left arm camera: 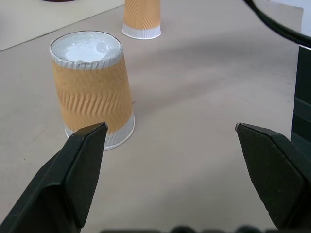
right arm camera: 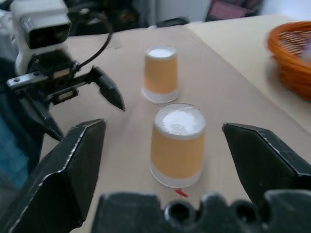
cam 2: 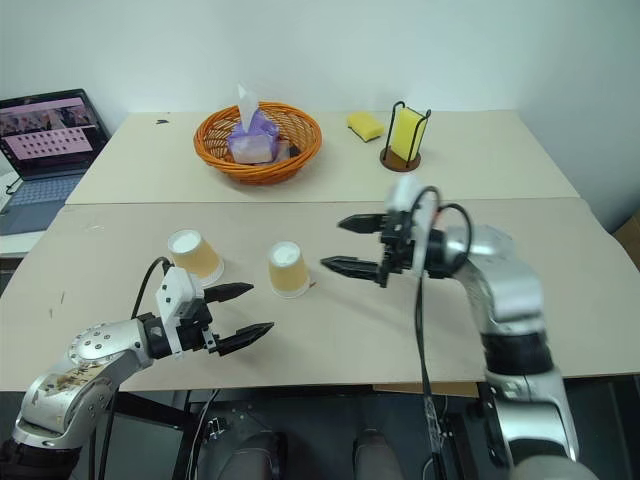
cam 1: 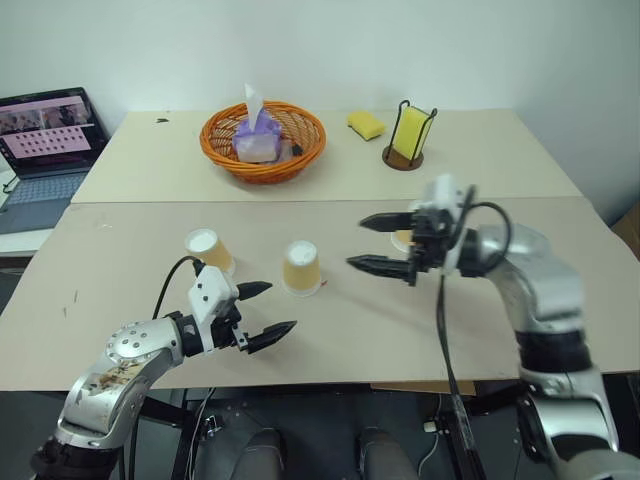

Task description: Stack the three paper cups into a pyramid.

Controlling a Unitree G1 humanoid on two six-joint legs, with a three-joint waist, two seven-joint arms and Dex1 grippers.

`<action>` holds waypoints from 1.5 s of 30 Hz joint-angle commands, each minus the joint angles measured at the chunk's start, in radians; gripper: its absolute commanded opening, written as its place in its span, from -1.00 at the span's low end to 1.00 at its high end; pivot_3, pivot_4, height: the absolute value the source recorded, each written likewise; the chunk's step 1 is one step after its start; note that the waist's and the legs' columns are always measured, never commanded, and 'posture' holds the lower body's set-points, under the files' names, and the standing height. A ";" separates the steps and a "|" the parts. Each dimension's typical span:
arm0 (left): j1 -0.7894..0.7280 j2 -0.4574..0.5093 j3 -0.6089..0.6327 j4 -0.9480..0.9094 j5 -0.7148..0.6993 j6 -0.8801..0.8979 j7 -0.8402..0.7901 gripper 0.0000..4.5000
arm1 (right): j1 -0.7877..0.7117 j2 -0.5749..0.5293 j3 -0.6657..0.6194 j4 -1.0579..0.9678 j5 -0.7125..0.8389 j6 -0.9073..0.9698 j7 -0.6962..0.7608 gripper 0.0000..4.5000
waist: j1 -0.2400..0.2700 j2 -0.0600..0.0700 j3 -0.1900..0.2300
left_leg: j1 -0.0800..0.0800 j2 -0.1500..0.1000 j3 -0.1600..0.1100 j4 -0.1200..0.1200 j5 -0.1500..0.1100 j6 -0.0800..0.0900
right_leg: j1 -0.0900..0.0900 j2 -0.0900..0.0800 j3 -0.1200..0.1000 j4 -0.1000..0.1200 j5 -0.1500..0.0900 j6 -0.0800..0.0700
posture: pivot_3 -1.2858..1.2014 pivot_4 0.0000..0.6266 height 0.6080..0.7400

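No pyramid exists yet: two paper cups [cam 1: 301, 268] [cam 1: 210, 251] stand inverted, apart (third partly hidden), with left gripper [cam 1: 270, 309] and right gripper [cam 1: 378, 242] spread wide, empty.

Office or lab, laptop [cam 1: 45, 140], plain tables [cam 1: 480, 150]

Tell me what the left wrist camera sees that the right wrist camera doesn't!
The left wrist view adds its own open left end effector, a far tan paper cup with a white rim and a black cable. The right wrist view adds its own open right end effector, the orange woven basket and an outer tan paper cup beside the left end effector. Both share the middle tan paper cup, upside down on the beige table.
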 commanded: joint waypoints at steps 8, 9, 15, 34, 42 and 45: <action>-0.076 0.004 -0.009 0.033 0.002 -0.011 -0.037 1.00 | 0.080 0.127 -0.053 0.111 -0.263 -0.079 -0.611 0.99 | -0.007 0.000 0.000 | 0.000 0.000 0.002 -0.001 0.000 0.000 | -0.001 0.000 0.002 0.000 0.000 0.000 | 0.03 -0.52 1.00; -0.079 0.003 -0.009 0.037 0.004 -0.012 -0.037 1.00 | 0.058 0.142 -0.049 0.144 -0.263 -0.103 -0.624 0.99 | -0.008 0.000 0.000 | 0.000 0.000 0.002 -0.001 0.000 0.000 | -0.001 0.000 0.002 0.000 0.000 0.000 | 0.03 -0.52 1.00; -0.079 -0.001 -0.008 0.037 0.007 -0.016 -0.031 1.00 | -0.039 0.169 -0.037 0.320 -0.277 -0.233 -0.662 0.99 | -0.006 0.000 0.000 | 0.000 0.000 0.002 -0.001 0.000 0.000 | -0.001 0.000 0.002 0.000 0.000 0.000 | 0.03 -0.52 1.00; -0.049 0.008 0.012 0.007 0.005 -0.013 0.004 1.00 | -0.251 0.182 -0.013 0.726 -0.297 -0.475 -0.656 0.99 | -0.007 0.000 0.000 | 0.000 0.000 0.002 -0.001 0.000 0.000 | -0.001 0.000 0.002 0.000 0.000 0.000 | 0.03 -0.52 1.00; -0.034 0.007 0.011 -0.003 0.004 -0.013 0.011 1.00 | -0.275 0.167 -0.030 0.780 -0.282 -0.509 -0.647 0.99 | -0.007 0.000 0.000 | 0.000 0.000 0.002 -0.001 0.000 0.000 | -0.001 0.000 0.002 0.000 0.000 0.000 | 0.03 -0.52 1.00; -0.030 0.006 0.008 -0.005 0.005 -0.012 0.013 1.00 | -0.274 0.167 -0.032 0.775 -0.282 -0.508 -0.646 0.44 | -0.007 0.000 0.000 | 0.000 0.000 0.002 -0.001 0.000 0.000 | -0.001 0.000 0.002 0.000 0.000 0.000 | 0.03 -0.52 1.00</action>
